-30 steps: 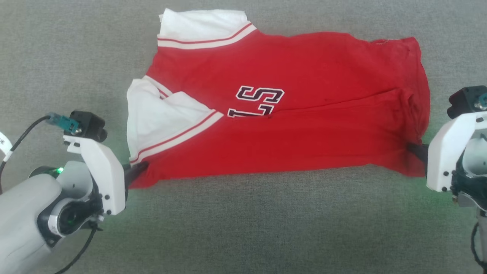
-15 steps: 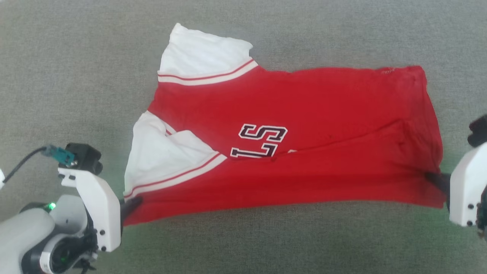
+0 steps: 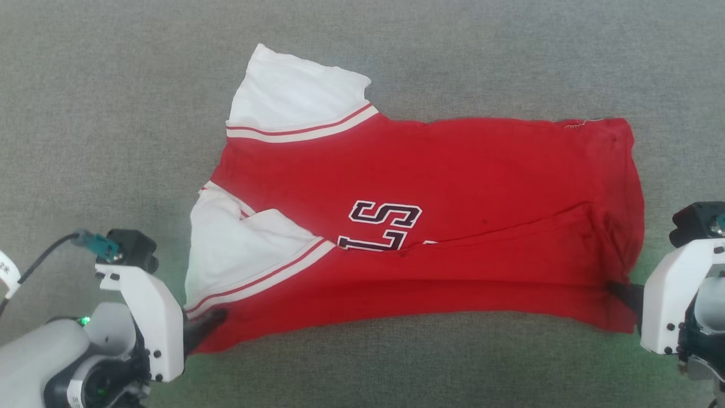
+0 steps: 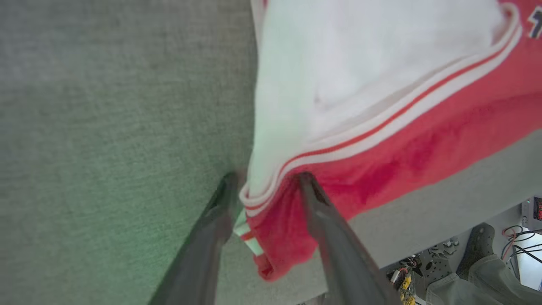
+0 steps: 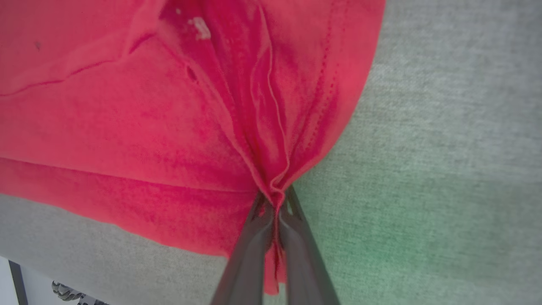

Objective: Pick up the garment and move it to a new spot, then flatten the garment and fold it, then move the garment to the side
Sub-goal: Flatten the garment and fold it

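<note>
The garment (image 3: 430,187), a red shirt with white sleeves and dark letters, lies folded lengthwise on the grey table (image 3: 113,113), sleeves to the left. My left gripper (image 3: 212,320) is at its near left corner. In the left wrist view the left gripper (image 4: 266,178) is open, its fingers apart on either side of the striped sleeve trim and red corner of the garment (image 4: 381,148). My right gripper (image 3: 614,290) is at the near right corner. The right gripper (image 5: 275,197) is shut on a bunched pinch of the garment (image 5: 169,106).
Grey cloth-covered table surface lies all around the shirt. The table's near edge (image 4: 423,237) runs just below the shirt in the left wrist view, with cables and hardware (image 4: 487,254) beyond it. The same edge (image 5: 84,258) shows at the lower left of the right wrist view.
My left gripper's fingers have opened at the shirt's near left corner. The right gripper stays shut on its corner. The head view itself has shifted between frames.
</note>
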